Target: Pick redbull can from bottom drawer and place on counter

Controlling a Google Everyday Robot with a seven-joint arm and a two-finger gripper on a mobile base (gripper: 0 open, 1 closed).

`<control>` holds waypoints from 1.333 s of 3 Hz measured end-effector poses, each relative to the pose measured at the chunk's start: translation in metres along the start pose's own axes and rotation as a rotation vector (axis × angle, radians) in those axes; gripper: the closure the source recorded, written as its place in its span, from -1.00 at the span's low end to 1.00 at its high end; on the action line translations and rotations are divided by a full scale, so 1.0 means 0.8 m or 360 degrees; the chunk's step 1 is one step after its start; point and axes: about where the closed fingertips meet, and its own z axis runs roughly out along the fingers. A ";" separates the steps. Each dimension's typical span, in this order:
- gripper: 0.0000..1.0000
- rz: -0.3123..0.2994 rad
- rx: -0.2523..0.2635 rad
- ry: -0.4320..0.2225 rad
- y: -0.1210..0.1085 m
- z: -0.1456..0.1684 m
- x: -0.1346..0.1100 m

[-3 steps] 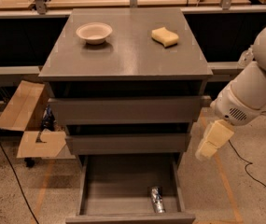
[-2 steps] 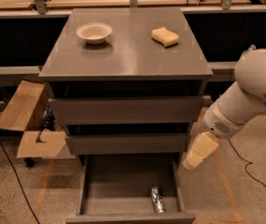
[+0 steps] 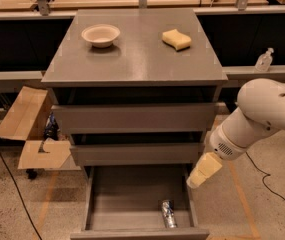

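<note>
The redbull can (image 3: 168, 213) lies on its side in the open bottom drawer (image 3: 98, 215), near the front right corner. The grey counter (image 3: 134, 59) tops the cabinet. My gripper (image 3: 199, 176) hangs on the white arm (image 3: 262, 116) at the drawer's right edge, above and to the right of the can, not touching it.
A white bowl (image 3: 100, 35) and a yellow sponge (image 3: 176, 39) sit on the counter. The two upper drawers (image 3: 134, 118) stick out slightly. An open cardboard box (image 3: 32, 129) stands to the left. A clear bottle (image 3: 263, 60) stands on the right ledge. Cables lie on the floor.
My arm has swung left and down, bringing the gripper from beside the middle drawers toward the right edge of the open bottom drawer. The can has not moved.
</note>
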 end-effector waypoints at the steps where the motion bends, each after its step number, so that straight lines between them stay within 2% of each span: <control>1: -1.00 0.0004 -0.0015 0.0034 0.003 0.005 0.004; 2: -1.00 0.0108 -0.0035 0.0035 -0.011 0.047 0.017; 3: -1.00 0.0233 -0.0014 -0.0034 -0.037 0.105 0.023; 4: -1.00 0.0310 -0.0011 -0.0094 -0.062 0.158 0.023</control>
